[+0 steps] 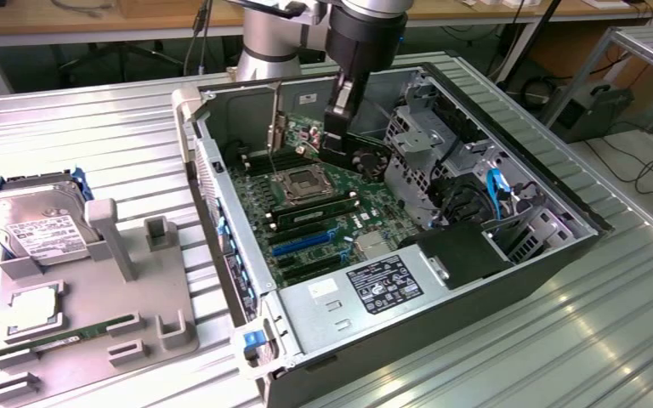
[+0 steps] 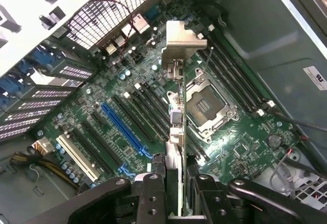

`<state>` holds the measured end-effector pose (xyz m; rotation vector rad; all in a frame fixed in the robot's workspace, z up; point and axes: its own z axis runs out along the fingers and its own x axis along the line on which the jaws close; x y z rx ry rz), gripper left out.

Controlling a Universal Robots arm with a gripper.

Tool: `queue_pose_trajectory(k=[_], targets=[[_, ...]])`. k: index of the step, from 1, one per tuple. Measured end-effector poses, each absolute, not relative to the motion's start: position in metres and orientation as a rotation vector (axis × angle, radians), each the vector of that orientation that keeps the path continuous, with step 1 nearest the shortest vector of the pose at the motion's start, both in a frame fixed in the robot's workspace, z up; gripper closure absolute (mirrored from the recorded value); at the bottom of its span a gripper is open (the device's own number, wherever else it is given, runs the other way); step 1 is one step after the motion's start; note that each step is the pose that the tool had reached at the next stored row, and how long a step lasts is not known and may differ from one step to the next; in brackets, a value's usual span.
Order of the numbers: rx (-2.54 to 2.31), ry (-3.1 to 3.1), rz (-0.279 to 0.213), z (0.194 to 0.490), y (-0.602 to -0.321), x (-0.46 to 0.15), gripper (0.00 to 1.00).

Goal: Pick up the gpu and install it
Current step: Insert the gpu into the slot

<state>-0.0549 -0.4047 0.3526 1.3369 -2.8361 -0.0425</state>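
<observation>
While my gripper [image 2: 176,183] clamps the gpu [image 2: 175,113] on edge above the motherboard [image 2: 127,114], the case [image 1: 530,263] lies on a ribbed metal table [image 1: 88,136], workbenches [image 1: 77,21] at the exterior view's 12 o'clock.

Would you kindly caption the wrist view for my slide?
Gripper holds the gpu edge-on over the motherboard inside the case.

Ribbed metal table [image 1: 553,340]; wooden bench [image 1: 77,19] behind.
</observation>
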Motion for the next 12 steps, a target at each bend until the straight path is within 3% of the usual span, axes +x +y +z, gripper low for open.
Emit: queue_pose_trajectory(k=[12], targets=[[1.406, -2.802, -0.042, 0.3526, -0.4047, -0.0549, 0.74]])
